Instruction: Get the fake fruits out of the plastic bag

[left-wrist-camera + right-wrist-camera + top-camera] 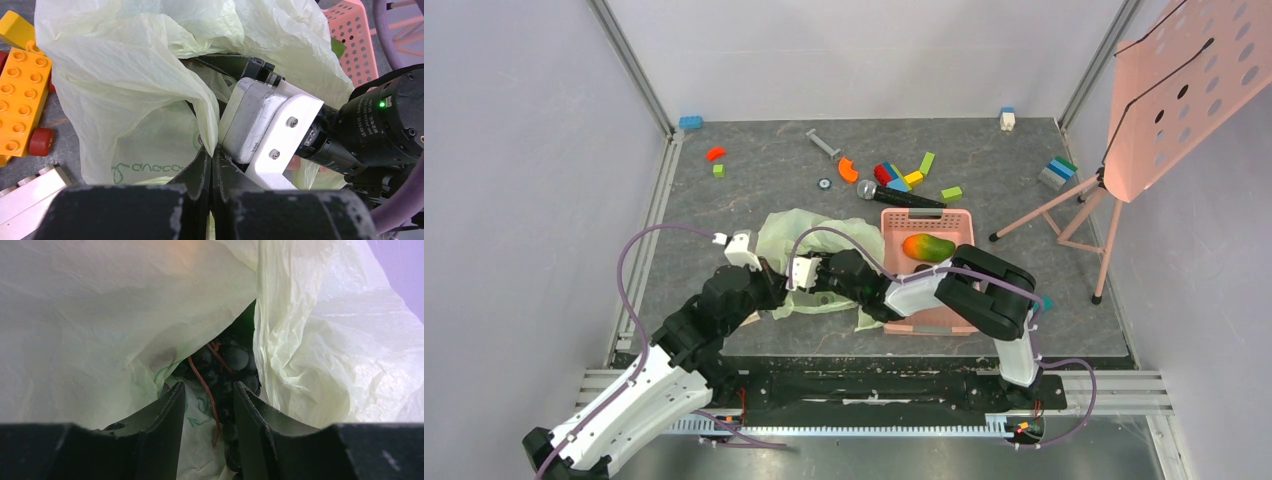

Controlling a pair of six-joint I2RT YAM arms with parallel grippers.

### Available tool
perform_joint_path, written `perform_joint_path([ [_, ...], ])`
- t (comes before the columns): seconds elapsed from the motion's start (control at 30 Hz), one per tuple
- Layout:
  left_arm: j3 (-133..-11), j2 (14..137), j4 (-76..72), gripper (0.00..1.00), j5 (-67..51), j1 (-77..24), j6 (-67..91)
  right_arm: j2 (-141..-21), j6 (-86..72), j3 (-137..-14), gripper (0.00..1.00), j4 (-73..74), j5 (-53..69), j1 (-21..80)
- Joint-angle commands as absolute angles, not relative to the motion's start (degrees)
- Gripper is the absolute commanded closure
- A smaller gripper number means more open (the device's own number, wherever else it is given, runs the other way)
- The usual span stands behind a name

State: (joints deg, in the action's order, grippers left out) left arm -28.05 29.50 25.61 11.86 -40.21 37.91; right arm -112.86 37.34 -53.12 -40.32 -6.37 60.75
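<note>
The plastic bag [796, 232] lies crumpled on the grey table [754, 165], just left of the pink basket [924, 214], with both arms reaching into it from the near side. The left gripper [211, 167] has its fingers pressed together, pinching a fold of the bag's rim and holding the film up as a peaked flap. Right beside that pinch, the white wrist housing [265, 130] of the right arm pokes into the bag's mouth. The right gripper [209, 390] is therefore inside the bag, walled in by pale green film on both sides. Its fingers stand partly spread. The bunch of grapes [234, 362] sits deep in the fold straight ahead, dark berries on a thin brown stem that runs down through the gap between the fingers. The lowest berries lie close against the right-hand finger, though I cannot tell whether the pads actually touch them. The mango [928, 247] is out of the bag, lying in the far half of the basket. Toy blocks [902, 178] and a microphone [899, 196] are scattered on the table beyond the bag. In the left wrist view a yellow block [20, 100] lies just beside the bag's left edge
</note>
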Motion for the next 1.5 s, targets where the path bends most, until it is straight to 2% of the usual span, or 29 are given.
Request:
perform_joint_path([
  [0.0, -28.0, 29.6, 22.4, 0.98, 11.5, -40.1, 38.8, -114.9, 38.2, -55.7, 0.57, -40.8, -7.1, 60.3],
  [0.13, -28.0, 29.6, 22.4, 0.98, 11.7, -40.1, 38.8, -116.1, 38.0, -56.2, 0.59, -40.5, -7.1, 60.0],
  [0.33, -28.2, 29.6, 22.7, 0.98, 11.8, -40.1, 38.5, -116.2, 37.1, -57.0, 0.82, -39.7, -7.7, 59.8],
  [0.57, -28.4, 29.3, 23.4, 0.98, 12.1, -40.1, 38.3, -113.6, 34.7, -57.2, 0.99, -36.2, -7.9, 59.8],
  [1.47, -28.7, 27.6, 25.1, 0.98, 13.2, -40.1, 39.1, -87.5, 25.4, -50.5, 1.0, -22.2, -8.8, 63.3],
])
